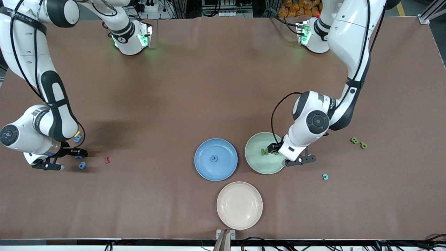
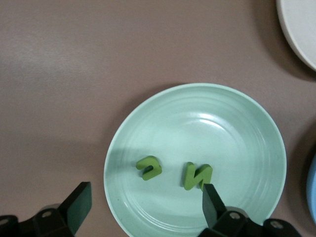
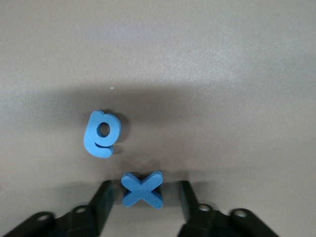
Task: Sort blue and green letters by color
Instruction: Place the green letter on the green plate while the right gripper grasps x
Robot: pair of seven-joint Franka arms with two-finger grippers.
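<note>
On the brown table (image 1: 209, 87), the left gripper (image 2: 143, 207) hung wide over the green plate (image 1: 256, 164) at 3 o'clock of the blue plate (image 1: 204, 167); the right gripper (image 3: 143, 200) straddled blue X (image 3: 142, 189), fingers apart.

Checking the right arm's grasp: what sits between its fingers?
A blue letter X sits between the open right gripper fingers, with gaps on both sides, shown in the right wrist view. The blue letter g lies beside it, outside the fingers.
</note>
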